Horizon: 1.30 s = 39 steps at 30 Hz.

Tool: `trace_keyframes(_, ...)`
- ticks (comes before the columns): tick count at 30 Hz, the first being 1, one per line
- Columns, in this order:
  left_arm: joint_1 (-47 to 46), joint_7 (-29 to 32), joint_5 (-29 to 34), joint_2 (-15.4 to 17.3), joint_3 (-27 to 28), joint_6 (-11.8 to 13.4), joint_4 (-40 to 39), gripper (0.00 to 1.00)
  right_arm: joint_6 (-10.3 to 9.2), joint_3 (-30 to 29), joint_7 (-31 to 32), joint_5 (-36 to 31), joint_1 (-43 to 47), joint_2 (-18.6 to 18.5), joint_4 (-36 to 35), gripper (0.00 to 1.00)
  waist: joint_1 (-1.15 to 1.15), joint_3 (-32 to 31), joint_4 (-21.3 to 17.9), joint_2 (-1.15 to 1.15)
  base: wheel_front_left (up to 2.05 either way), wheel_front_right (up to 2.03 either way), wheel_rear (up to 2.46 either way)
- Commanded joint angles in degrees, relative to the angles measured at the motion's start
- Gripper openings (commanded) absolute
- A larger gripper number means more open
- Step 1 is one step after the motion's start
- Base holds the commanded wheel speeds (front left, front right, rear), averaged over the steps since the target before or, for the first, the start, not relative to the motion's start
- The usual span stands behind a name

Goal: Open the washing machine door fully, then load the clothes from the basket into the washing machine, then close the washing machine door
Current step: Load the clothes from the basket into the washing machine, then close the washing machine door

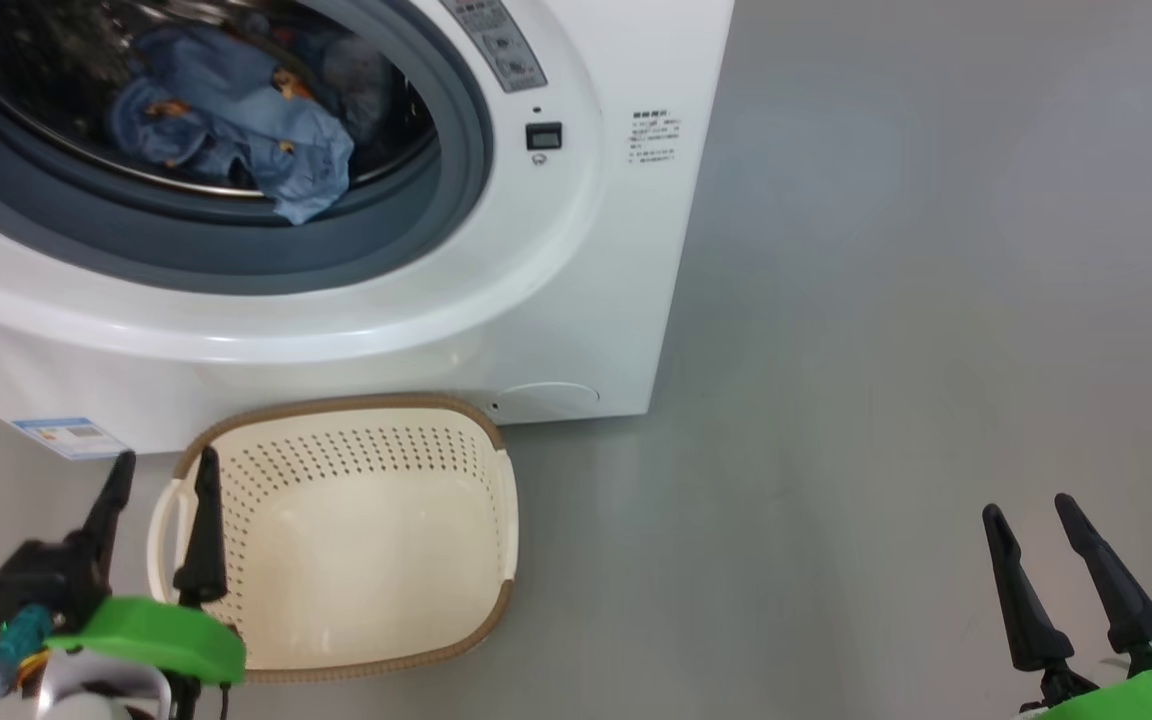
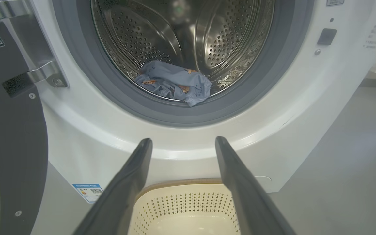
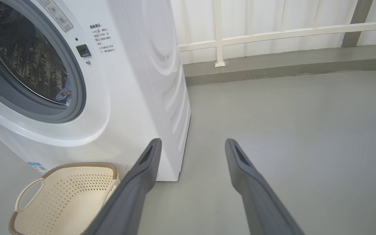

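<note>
Head view: basket (image 1: 366, 530) empty, clothes (image 1: 236, 130) inside the washing machine (image 1: 576, 300).
Left pincer (image 1: 166, 458) and right pincer (image 1: 1028, 505) gape empty; loading looks done, so next I swing the washing machine door (image 2: 8, 130) shut.

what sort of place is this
Likely a laundry corner, perhaps on a balcony or utility area: a white front-loading washing machine with clothes in its drum, an empty basket on the grey floor before it, and a pale railing beyond.
</note>
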Motion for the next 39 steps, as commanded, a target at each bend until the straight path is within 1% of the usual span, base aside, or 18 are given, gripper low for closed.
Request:
trace_keyframes(1, 0.81, -0.32, -0.25, 1.0, 1.63, -0.05, -1.9, 1.0, 0.35, 1.2, -0.28, -0.71, 0.74, -1.32, -1.08, 1.0, 0.01, -1.86, 1.13, 0.0, 0.0, 0.0, 0.0)
trace_keyframes(9, 8.14, -0.32, -0.76, 0.84, 2.83, -0.03, -5.57, 1.0, 0.35, 1.21, -0.28, -0.75, 4.52, -1.66, -0.7, 1.0, 0.01, -6.07, 1.36, 0.0, 0.0, 0.0, 0.0)
trace_keyframes(18, 15.55, -0.32, -2.25, 0.77, 3.64, 0.18, -10.45, 1.0, 0.35, 0.17, -0.28, -0.95, 6.98, -1.63, -0.88, 1.0, 0.01, -8.35, 1.62, 0.0, 0.0, 0.0, 0.0)
trace_keyframes(27, 17.15, -0.32, -3.35, 0.76, 2.7, 1.33, -11.13, 1.0, 0.35, 0.28, -0.28, -1.07, 7.85, -1.49, -1.03, 1.0, 0.01, -9.44, 1.97, 0.0, 0.0, 0.0, 0.0)
trace_keyframes(33, 17.32, -0.32, -3.76, 0.76, 2.37, 1.31, -11.41, 1.0, 0.35, 0.37, -0.28, -1.05, 7.88, -1.52, -1.07, 1.0, 0.01, -9.67, 1.94, 0.0, -0.08, 0.08, 0.0)
trace_keyframes(39, 17.56, -0.32, -4.1, 0.76, 2.08, 1.28, -11.45, 1.0, 0.35, 0.29, -0.28, -1.08, 8.06, -1.39, -1.05, 1.0, 0.01, -9.89, 1.93, 0.0, -0.78, 0.78, 0.0)
